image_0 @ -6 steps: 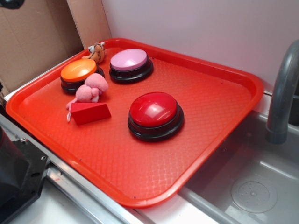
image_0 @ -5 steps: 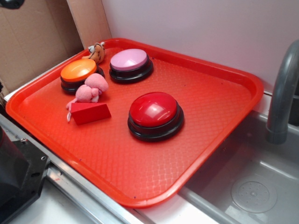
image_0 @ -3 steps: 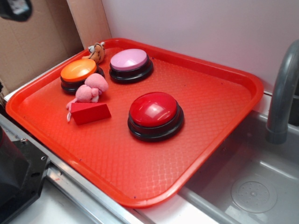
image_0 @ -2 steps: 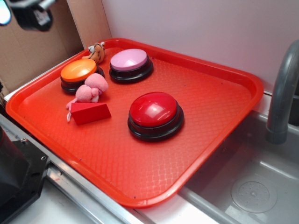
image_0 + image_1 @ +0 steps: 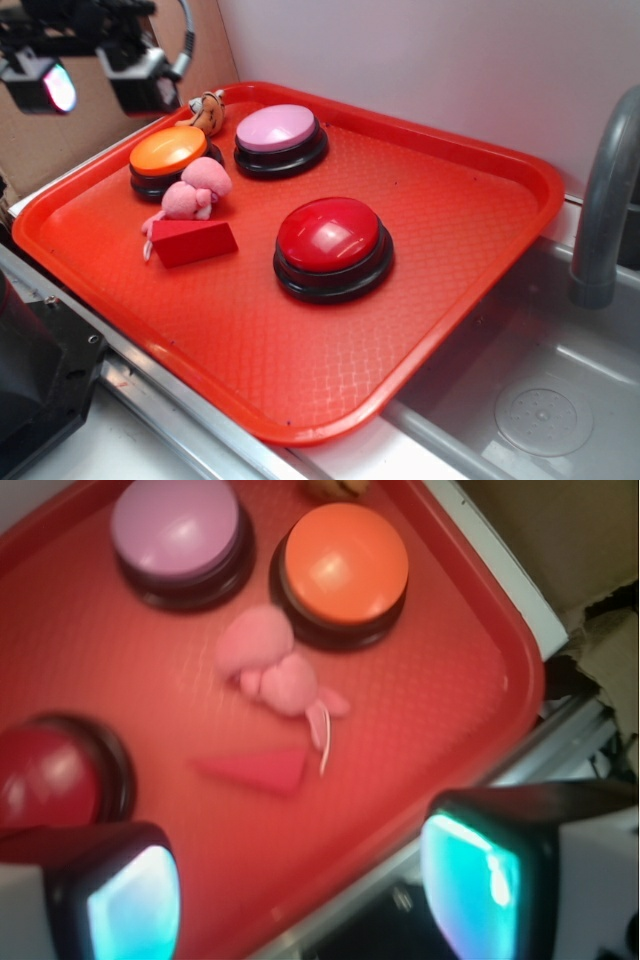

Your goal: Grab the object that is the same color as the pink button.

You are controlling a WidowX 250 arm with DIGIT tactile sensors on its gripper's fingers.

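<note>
The small fuzzy pink plush toy lies on the red tray, between the orange-topped button and the red wedge block. It also shows in the wrist view. The pink button stands behind it, seen in the wrist view at top left. My gripper hangs open and empty high above the tray's far left corner. In the wrist view the gripper has its two fingers wide apart over the tray's left rim.
A larger red-topped button stands mid-tray. An orange striped plush sits at the tray's far corner. A cardboard wall rises at the left, a white wall behind. A grey faucet and a sink are at the right.
My gripper has come into view from the upper left and moved down and right toward the tray's far left corner. The things on the tray have not moved.
</note>
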